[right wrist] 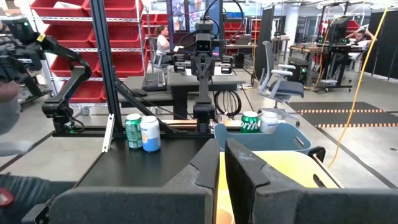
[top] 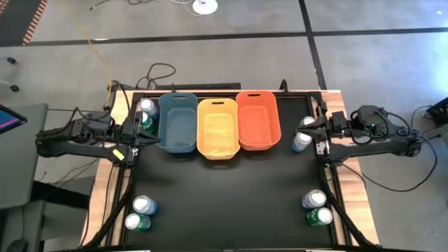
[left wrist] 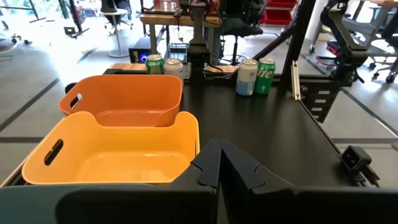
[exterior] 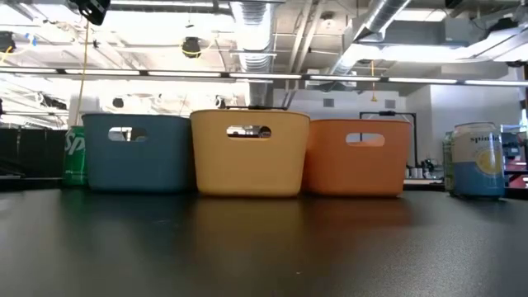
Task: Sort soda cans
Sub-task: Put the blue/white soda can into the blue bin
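Soda cans stand in pairs at the table's corners. The far-left pair is a blue-silver can (top: 148, 107) and a green can (top: 147, 125). A blue-silver can (top: 302, 141) stands far right, with a green can (left wrist: 154, 63) beside it. Near left are a blue-silver can (top: 144, 205) and a green can (top: 137, 222). Near right are a blue-silver can (top: 314, 199) and a green can (top: 319, 216). My left gripper (left wrist: 219, 163) is shut at the blue bin's left side, beside the far-left pair. My right gripper (right wrist: 222, 163) is shut over the far-right pair.
A blue bin (top: 177, 126), a yellow bin (top: 218, 129) and an orange bin (top: 257, 120) stand side by side at the far middle of the black table (top: 224, 196). The bins hold no cans that I can see. Cables lie beyond the far edge.
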### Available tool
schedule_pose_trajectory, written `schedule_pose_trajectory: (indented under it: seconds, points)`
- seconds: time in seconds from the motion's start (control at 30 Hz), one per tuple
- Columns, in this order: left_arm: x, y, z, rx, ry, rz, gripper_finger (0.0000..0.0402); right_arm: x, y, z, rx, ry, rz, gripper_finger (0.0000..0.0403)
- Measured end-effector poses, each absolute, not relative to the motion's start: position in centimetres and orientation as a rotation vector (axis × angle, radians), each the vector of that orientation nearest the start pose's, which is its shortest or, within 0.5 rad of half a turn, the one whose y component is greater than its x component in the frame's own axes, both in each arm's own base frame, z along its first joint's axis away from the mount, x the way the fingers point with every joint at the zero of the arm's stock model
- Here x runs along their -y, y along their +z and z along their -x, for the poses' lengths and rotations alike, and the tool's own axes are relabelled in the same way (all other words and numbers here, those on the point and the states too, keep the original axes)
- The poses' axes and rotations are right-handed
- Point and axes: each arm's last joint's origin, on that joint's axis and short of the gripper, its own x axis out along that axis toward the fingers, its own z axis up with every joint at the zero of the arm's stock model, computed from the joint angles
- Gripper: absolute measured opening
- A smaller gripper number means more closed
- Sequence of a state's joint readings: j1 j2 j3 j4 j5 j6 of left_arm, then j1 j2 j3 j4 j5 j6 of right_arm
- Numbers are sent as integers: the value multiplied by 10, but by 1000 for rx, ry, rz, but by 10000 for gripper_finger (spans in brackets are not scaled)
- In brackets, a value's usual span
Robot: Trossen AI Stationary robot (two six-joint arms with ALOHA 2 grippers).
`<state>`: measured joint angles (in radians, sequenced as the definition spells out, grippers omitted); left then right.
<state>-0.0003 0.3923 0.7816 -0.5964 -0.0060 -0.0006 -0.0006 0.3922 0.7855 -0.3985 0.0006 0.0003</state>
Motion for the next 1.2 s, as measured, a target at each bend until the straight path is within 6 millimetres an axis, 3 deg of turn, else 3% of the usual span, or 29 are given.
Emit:
schedule_pose_trajectory:
  seconds: [0.2,0.37,0.5,0.73,1.0,1.07,1.2]
  points:
    - [0,333,-75,-207,6,-1,0,0,353,-76,-5,-1,0,47]
    - [0,333,-75,-205,2,-151,0,0,353,-76,-5,-1,0,47]
    - [0,334,-75,-202,0,-177,0,0,353,-76,-5,-1,0,47]
    - [0,334,-76,-200,29,133,0,0,353,-76,-5,-1,0,47]
    - [1,340,-78,-137,-20,52,0,0,353,-76,-5,-1,0,47]
    - [3,335,-83,-109,-92,27,0,0,353,-76,-5,-1,-1,47]
    - [4,308,-96,-112,-136,23,0,0,354,-76,-1,-3,107,47]
